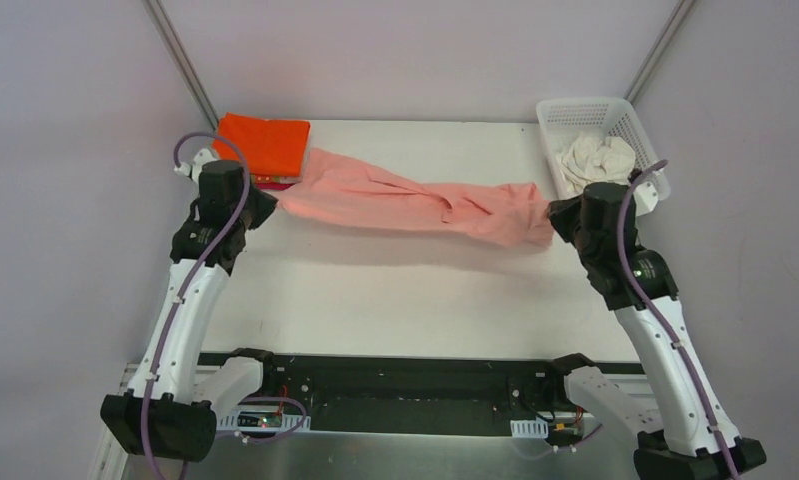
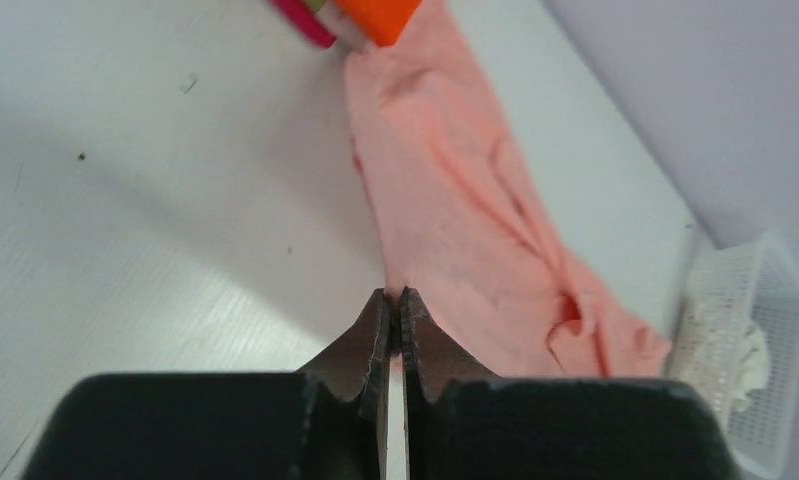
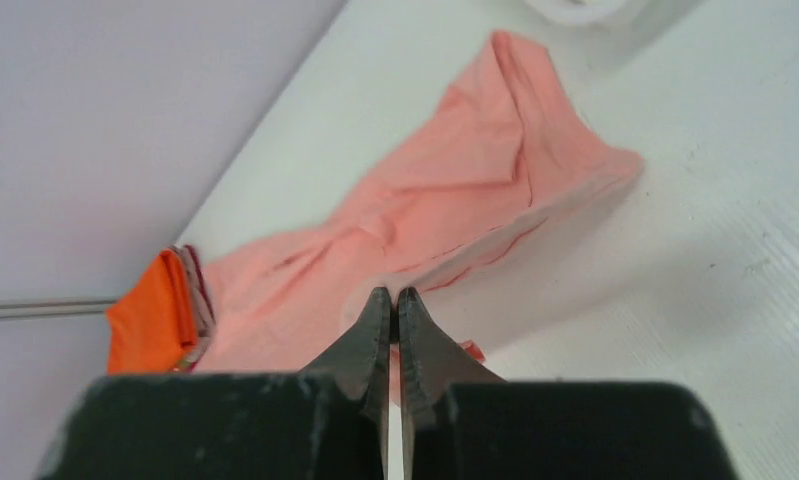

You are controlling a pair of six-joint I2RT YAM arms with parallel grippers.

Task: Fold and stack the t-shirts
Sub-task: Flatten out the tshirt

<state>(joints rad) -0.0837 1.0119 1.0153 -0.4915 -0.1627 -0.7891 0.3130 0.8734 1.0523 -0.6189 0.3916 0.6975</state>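
Note:
A salmon pink t-shirt (image 1: pixel 415 200) hangs stretched between my two grippers above the table, sagging in the middle. My left gripper (image 1: pixel 272 203) is shut on its left end (image 2: pixel 455 220). My right gripper (image 1: pixel 553 213) is shut on its right end (image 3: pixel 445 200). A folded bright orange t-shirt (image 1: pixel 267 142) lies at the back left on top of a magenta one (image 2: pixel 300 20), whose edge shows under it. A cream-white t-shirt (image 1: pixel 597 160) lies crumpled in the basket.
A white plastic lattice basket (image 1: pixel 575 112) stands at the back right corner, close to my right arm. The white table (image 1: pixel 395 290) runs under the hanging shirt. Grey walls close in the back and sides.

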